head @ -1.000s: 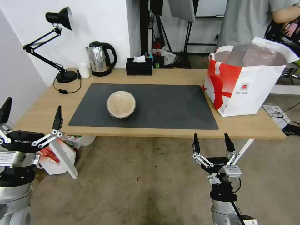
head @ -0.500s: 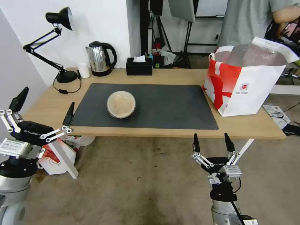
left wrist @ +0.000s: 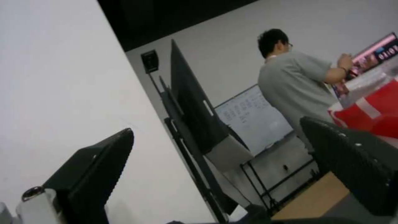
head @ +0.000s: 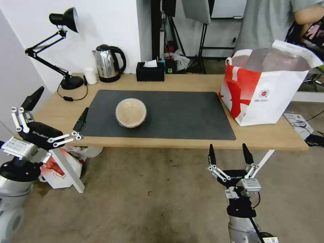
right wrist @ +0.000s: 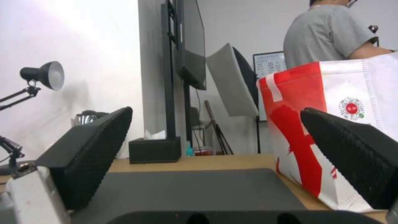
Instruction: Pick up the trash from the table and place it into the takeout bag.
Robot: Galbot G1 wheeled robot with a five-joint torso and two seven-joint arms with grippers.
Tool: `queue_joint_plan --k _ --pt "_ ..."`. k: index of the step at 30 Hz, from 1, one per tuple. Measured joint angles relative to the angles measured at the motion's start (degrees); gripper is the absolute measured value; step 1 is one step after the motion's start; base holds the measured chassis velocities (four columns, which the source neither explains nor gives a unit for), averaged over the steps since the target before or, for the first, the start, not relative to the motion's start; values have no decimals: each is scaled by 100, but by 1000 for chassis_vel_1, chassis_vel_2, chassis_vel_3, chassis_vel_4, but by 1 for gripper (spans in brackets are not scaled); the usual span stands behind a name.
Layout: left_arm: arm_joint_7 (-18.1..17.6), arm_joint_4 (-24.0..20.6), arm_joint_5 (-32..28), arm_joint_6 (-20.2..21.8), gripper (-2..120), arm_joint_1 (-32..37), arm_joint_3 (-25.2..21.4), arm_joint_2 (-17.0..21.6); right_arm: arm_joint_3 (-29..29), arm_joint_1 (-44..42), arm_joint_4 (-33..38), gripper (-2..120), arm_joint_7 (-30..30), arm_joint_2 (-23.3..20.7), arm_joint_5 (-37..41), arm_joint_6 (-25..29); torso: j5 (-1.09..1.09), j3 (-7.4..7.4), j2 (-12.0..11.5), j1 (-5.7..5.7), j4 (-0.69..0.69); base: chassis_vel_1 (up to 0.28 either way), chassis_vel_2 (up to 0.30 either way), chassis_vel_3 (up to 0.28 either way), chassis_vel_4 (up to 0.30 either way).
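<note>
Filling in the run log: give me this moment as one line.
left claw: open, raised at table's left end | right claw: open, raised before front edge | beige bowl: on mat | takeout bag: right end

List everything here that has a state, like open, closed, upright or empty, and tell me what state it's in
Beige takeout bowl: lidded, upright on the dark mat.
Takeout bag: upright, mouth open.
Left pincer: open, empty, beside the table's left end.
Right pincer: open, empty, in front of the table's front edge.
Kettle: upright, lid shut.
Desk lamp: upright.
</note>
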Motion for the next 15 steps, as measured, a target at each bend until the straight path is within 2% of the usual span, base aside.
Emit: queue_joint_plan --k 3,4,7,15 --pt "-6 179 3 73 100 -157 -177 544 0 0 0 100 0 -1 0 0 0 0 0 0 -2 0 0 0 0" --pt "-6 179 3 73 100 -157 -177 544 0 0 0 100 0 -1 0 0 0 0 0 0 -2 0 0 0 0" --pt "-2 471 9 126 100 -326 -293 1032 0 0 0 100 0 -1 0 0 0 0 0 0 0 0 0 0 0" --pt "76 773 35 282 100 -600 -173 1540 0 0 0 100 0 -1 0 0 0 0 0 0 0 0 0 0 0"
